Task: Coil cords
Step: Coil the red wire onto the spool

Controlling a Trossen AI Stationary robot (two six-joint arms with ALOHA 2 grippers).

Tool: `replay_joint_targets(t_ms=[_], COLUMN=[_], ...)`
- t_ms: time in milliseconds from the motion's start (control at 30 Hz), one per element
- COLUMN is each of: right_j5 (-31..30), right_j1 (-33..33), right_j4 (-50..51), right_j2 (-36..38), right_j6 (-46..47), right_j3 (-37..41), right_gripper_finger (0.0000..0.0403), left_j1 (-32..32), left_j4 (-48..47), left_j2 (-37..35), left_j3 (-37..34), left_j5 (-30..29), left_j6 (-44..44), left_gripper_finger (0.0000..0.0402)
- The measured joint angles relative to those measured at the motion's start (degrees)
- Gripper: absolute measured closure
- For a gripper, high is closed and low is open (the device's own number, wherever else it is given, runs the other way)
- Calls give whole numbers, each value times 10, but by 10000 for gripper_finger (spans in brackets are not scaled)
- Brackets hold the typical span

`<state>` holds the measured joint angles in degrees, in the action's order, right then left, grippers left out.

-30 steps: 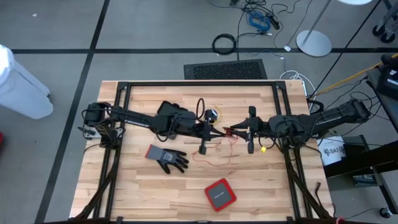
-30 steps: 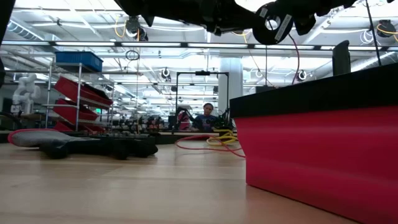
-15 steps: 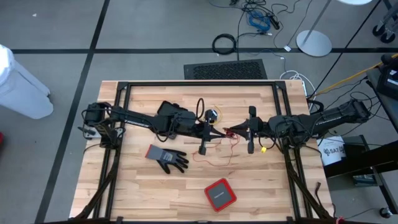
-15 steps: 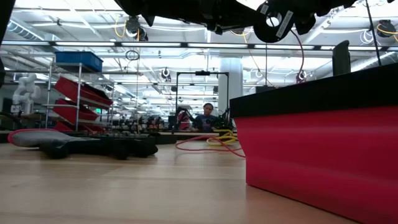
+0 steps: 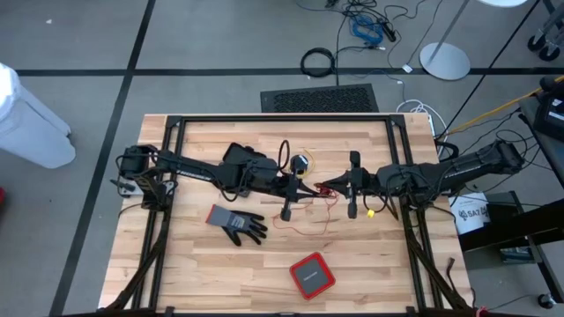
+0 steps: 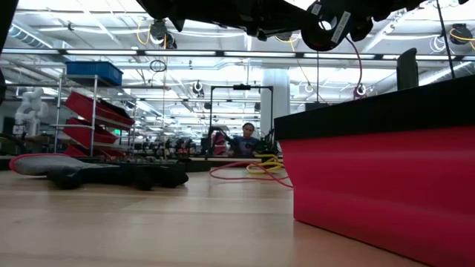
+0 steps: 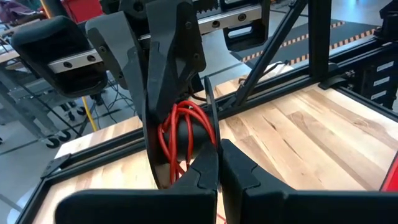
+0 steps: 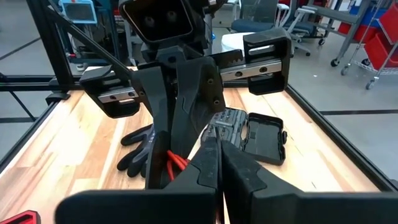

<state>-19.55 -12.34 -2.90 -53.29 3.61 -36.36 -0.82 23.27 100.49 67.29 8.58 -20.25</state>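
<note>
Above the middle of the pale wooden counter (image 5: 203, 264), the left pincer (image 5: 306, 190) and right pincer (image 5: 328, 187) meet tip to tip, both clamped on the thin red wire (image 5: 325, 187), whose slack trails onto the boards. The thin yellow wire (image 6: 265, 165) lies loose behind. With two grips so near together, pulling apart could likely snap the loop open or slide the wire free.

Grey floor (image 5: 220, 44) crossed by dark lines fills the upper frame; a black mat (image 5: 319, 98) lies at top centre. Left, red-binned shelving (image 6: 93, 119) stands under bright ceiling lights (image 6: 223, 67).
</note>
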Motion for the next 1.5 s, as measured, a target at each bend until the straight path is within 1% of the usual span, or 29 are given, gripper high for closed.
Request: replay_joint_targets(t_ms=[100,200,367,533,633,767,833,900,1067,1133,1233,1300,1367,1500], right_j5=[-1,-7,-20,-40,-55,-66,-78,-88,-109,-110,-110,-110,-110,-110], right_j1=[0,0,1,0,0,0,0,0,0,0,0,0,0,0], right_j4=[-4,-11,-17,-8,-10,-12,-12,-12,-19,-26,-29,-29,-29,-29], right_j2=[0,2,1,6,22,52,69,85,117,126,130,129,127,126], right_j6=[-7,-15,-18,-22,-30,-44,-51,-60,-90,-100,-108,-110,-110,-111], right_j3=[0,0,1,2,2,2,2,2,2,2,2,2,2,2], right_gripper_finger=[402,402,402,403,403,403,403,403,403,403,403,403,403,403], left_j1=[0,-1,0,1,2,4,9,14,23,22,15,7,-1,-8], left_j4=[0,0,2,6,8,6,-1,-6,-13,-8,-7,19,64,143], left_j2=[0,0,0,-5,-19,-39,-52,-62,-65,-53,-16,14,46,111], left_j3=[0,0,0,1,2,2,2,2,-5,-11,-13,-14,-14,-14], left_j5=[-4,-26,-41,-49,-79,-123,-127,-127,-117,-107,-99,-88,-81,-81], left_j6=[0,-1,-2,-15,-11,16,31,47,131,167,201,214,228,264], left_gripper_finger=[401,397,368,303,252,189,166,150,142,141,141,141,141,141])
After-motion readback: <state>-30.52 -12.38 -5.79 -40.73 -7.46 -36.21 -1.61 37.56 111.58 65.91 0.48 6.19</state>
